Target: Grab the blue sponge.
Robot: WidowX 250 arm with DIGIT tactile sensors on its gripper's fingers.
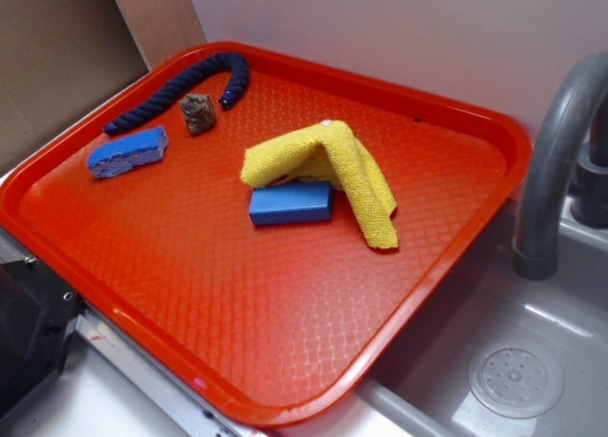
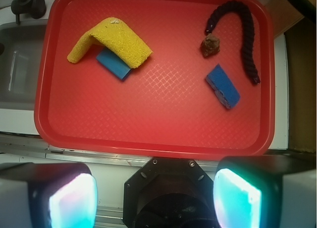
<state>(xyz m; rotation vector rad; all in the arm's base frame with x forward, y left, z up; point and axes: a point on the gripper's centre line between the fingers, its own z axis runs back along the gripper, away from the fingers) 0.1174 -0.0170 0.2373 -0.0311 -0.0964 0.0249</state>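
Observation:
The blue sponge (image 1: 127,153) lies on the red tray (image 1: 285,332) near its far left corner, rough blue top up over a pale lower layer. In the wrist view the blue sponge (image 2: 223,85) sits at the tray's right side, well apart from me. My gripper (image 2: 155,198) hovers high above the tray's near edge, open, with nothing between its two glowing pads (image 2: 73,200). The gripper itself is out of the exterior view.
A smooth blue block (image 1: 291,203) lies partly under a folded yellow cloth (image 1: 328,166) mid-tray. A dark navy rope (image 1: 180,88) and a brown rock (image 1: 199,113) sit beside the sponge. A grey sink (image 1: 513,380) and faucet (image 1: 556,161) are on the right.

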